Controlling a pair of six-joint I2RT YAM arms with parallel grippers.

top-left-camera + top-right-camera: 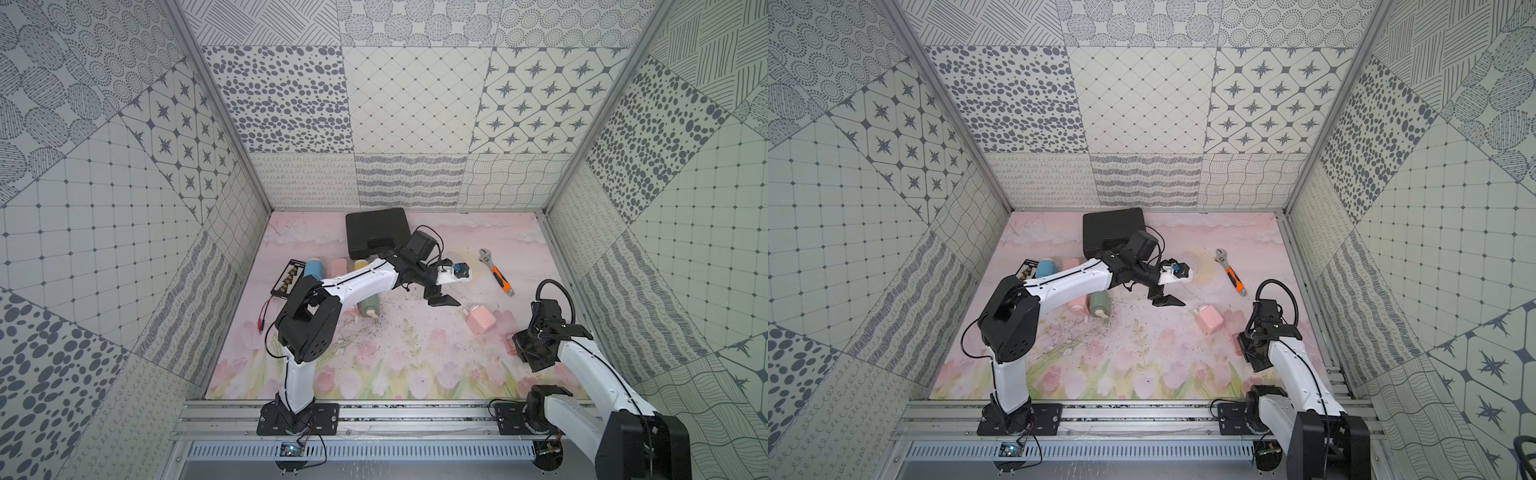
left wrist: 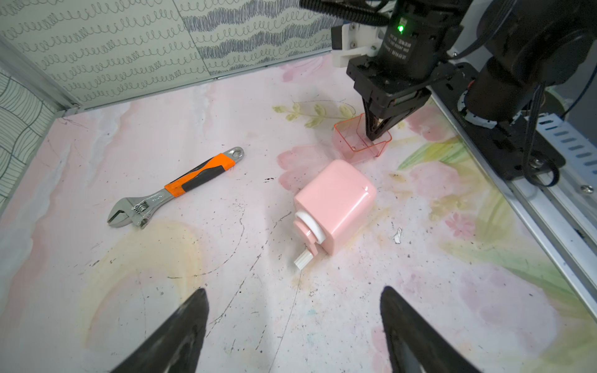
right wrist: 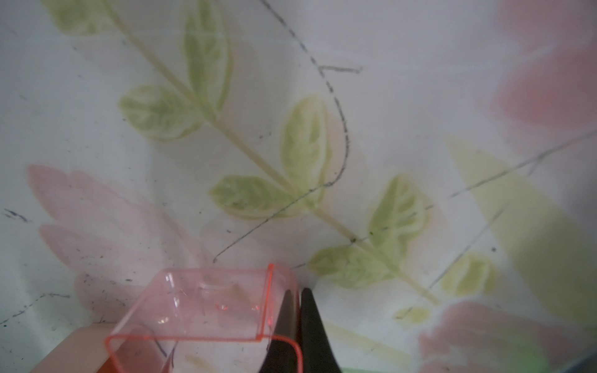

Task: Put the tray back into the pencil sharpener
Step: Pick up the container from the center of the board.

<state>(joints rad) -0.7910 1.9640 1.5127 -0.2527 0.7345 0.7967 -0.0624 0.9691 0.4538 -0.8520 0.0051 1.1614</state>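
Top views: tray is on the worktop on my right side, just beside the pencil sharpener, not in it; right arm covers the grip from above; left end effector hangs empty with its jaws apart, near the sharpener on the side away from the tray; wrench is well clear.

Left wrist: right end effector comes straight down on the tray's far wall, jaws together on it, one finger inside and one outside; sharpener faces this camera crank-first; I can't see the tray slot from here.

Right wrist: confirms it; clear pink wall pinched between the two dark fingers; tray looks seated on the worktop, open side up.

My read: grasp done, lift and insert next. To do it well:
- one thin wall is a weak hold and the tray can pivot, so lift low and slow;
- find the slot before committing;
- bring the left in to brace the body; it looks light and I expect it to skate under a push;
- square tray to slot, then slide in straight.
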